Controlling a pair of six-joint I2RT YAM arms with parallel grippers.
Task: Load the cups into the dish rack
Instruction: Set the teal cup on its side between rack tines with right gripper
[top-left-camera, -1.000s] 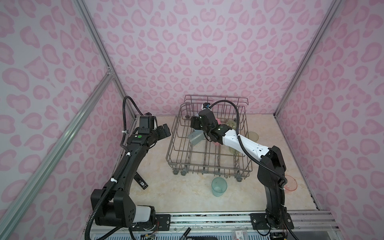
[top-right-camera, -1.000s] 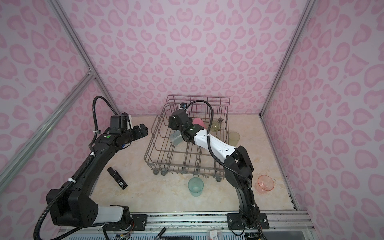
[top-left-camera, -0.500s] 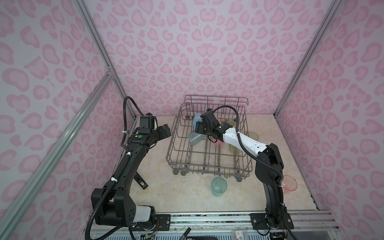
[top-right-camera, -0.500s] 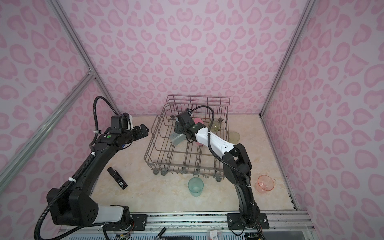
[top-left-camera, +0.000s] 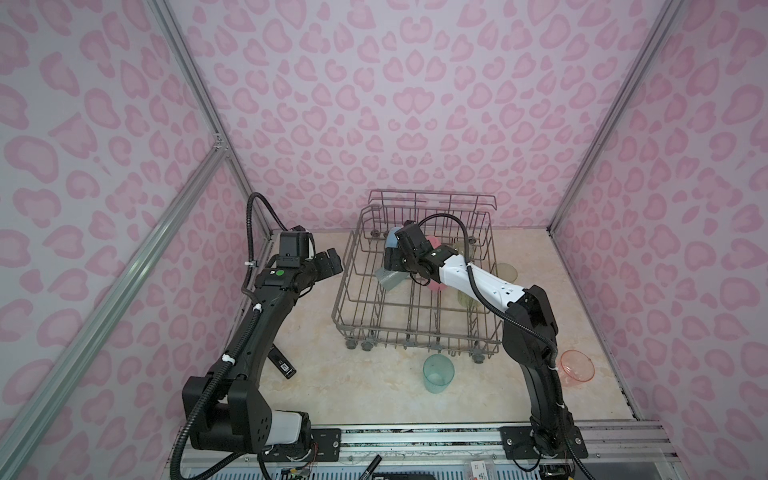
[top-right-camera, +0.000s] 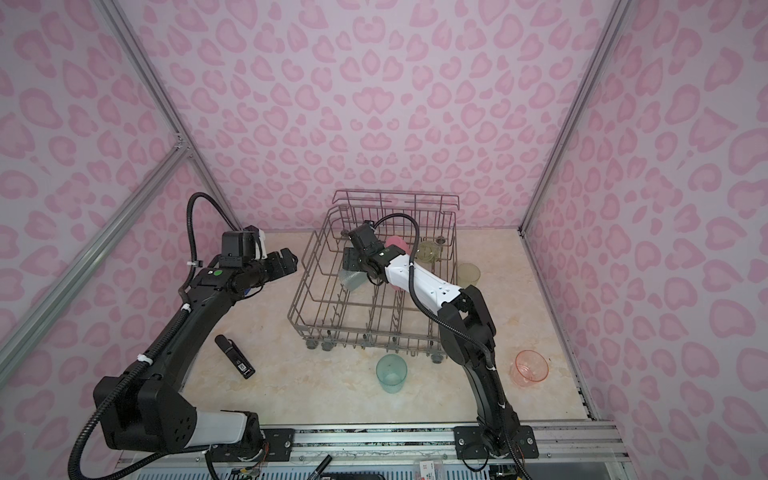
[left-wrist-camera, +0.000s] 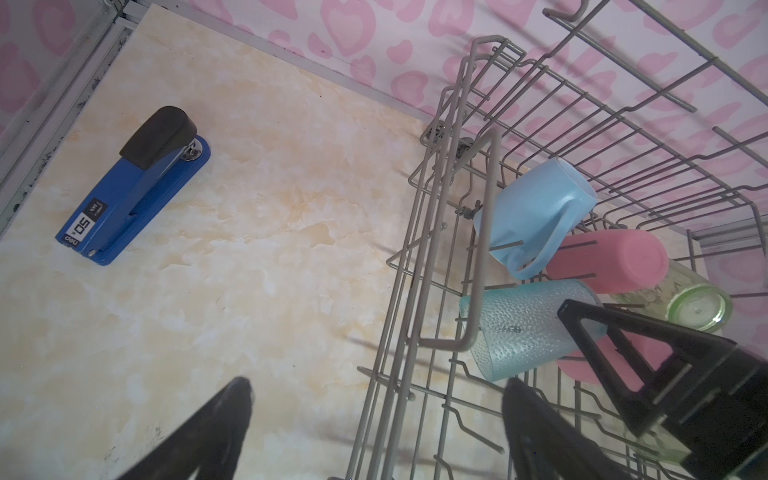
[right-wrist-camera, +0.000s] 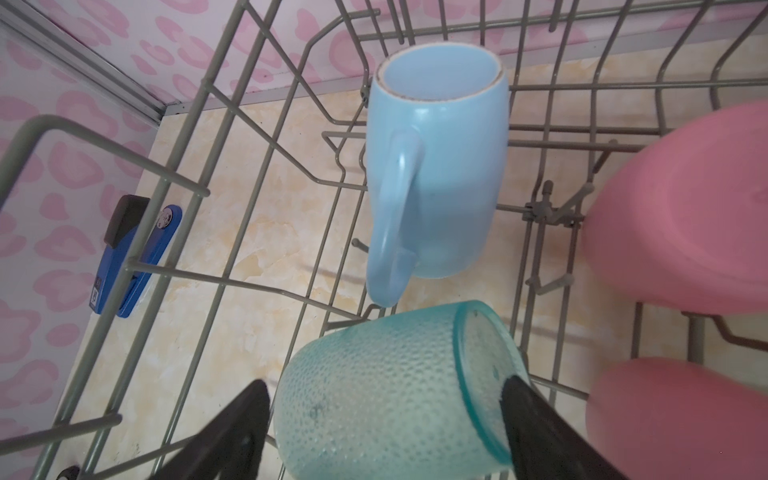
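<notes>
Lab test booth, pink-patterned walls (top-left-camera: 399, 104) (aluminium frame (top-left-camera: 195, 104))

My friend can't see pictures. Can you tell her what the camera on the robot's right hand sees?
Two black fingers sit on either side of a bumpy teal cup lying on its side in the grey wire dish rack. Behind it lies a light-blue mug, with pink cups beside it. A blue stapler rests on the table outside the rack.

Right gripper (right-wrist-camera: 386, 419) lowered deeper into the dish rack (top-left-camera: 415, 332), drawn nearer the textured teal tumbler (right-wrist-camera: 386, 386), light-blue mug (top-left-camera: 390, 241) uncovered behind the wrist.
</notes>
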